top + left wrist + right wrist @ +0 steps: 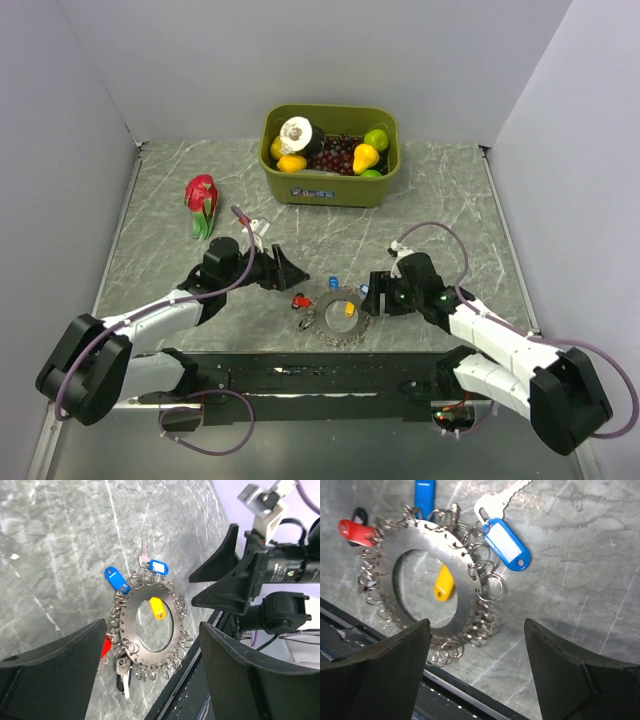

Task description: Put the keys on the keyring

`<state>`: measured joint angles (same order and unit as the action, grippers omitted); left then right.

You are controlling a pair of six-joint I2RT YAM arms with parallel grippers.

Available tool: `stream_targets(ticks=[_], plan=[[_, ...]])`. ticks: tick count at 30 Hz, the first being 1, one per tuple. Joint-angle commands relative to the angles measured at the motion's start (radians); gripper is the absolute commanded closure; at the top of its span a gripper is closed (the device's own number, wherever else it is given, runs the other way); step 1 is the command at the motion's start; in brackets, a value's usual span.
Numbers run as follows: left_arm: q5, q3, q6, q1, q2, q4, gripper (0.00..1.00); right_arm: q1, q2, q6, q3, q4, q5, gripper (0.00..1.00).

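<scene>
Both arms reach forward low over the table [180,180] from the near edge, elbows bent and wrists turned in toward each other. The left gripper [290,272] hovers near the upper left of the keyring [328,335] with its jaws spread wide and nothing between them. The right gripper [372,295] sits just beside the ring's right rim, also gaping and empty.

The keyring lies flat on the table close to the front edge, between the two grippers.

From above, the keys show only as coloured dots: a red key [300,300], two blue keys [333,283] and a yellow key [349,309]. The left wrist view shows the flat grey band of the keyring [131,617] fringed with many small split rings, and a black key [120,681] at its lower edge, which the top view does not resolve. The right wrist view shows most clearly a silver key [502,497] joined to a blue tag [506,544] with a white label.

There, key and tag lie at an angle to each other outside the ring, the blade pointing up and to the right, away from it. The yellow key [443,582] lies inside the ring's opening, with its long axis nearly upright in that view. The red key [355,530] sticks out sideways from the rim
</scene>
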<state>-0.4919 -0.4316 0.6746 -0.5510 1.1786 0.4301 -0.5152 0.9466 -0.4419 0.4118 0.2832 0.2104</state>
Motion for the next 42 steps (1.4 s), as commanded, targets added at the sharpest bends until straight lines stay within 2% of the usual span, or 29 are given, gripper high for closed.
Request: stream_targets(ticks=[1,5,14,17,22,27,30,35,38,42], plan=[[-0.094,0.007,0.037,0.049,0.001,0.025,0.20,-0.006,0.069,0.026,0.061,-0.067,-0.009,0.20],[-0.128,0.008,0.043,0.054,0.058,0.051,0.21,-0.006,0.141,0.051,0.085,-0.093,0.006,0.31],[-0.149,0.014,0.049,0.054,0.099,0.090,0.23,-0.003,0.283,0.071,0.142,-0.102,-0.020,0.42],[-0.142,0.008,0.036,0.054,0.105,0.076,0.24,-0.002,0.317,0.046,0.165,-0.090,-0.034,0.52],[-0.131,-0.009,0.008,0.054,0.105,0.036,0.24,0.001,0.376,0.022,0.173,-0.137,0.040,0.67],[-0.106,-0.016,-0.018,0.054,0.096,-0.001,0.24,0.000,0.344,0.012,0.182,-0.162,0.060,0.79],[-0.103,-0.013,-0.023,0.054,0.093,-0.008,0.24,0.004,0.298,0.000,0.191,-0.121,0.014,0.80],[-0.103,-0.012,-0.020,0.054,0.095,-0.001,0.24,0.056,0.219,-0.066,0.159,-0.061,-0.019,0.68],[-0.111,-0.013,-0.015,0.054,0.105,0.012,0.24,0.128,0.198,-0.116,0.110,-0.070,0.055,0.67],[-0.120,-0.018,-0.014,0.054,0.122,0.029,0.25,0.231,0.228,-0.190,0.044,-0.136,0.199,0.70]])
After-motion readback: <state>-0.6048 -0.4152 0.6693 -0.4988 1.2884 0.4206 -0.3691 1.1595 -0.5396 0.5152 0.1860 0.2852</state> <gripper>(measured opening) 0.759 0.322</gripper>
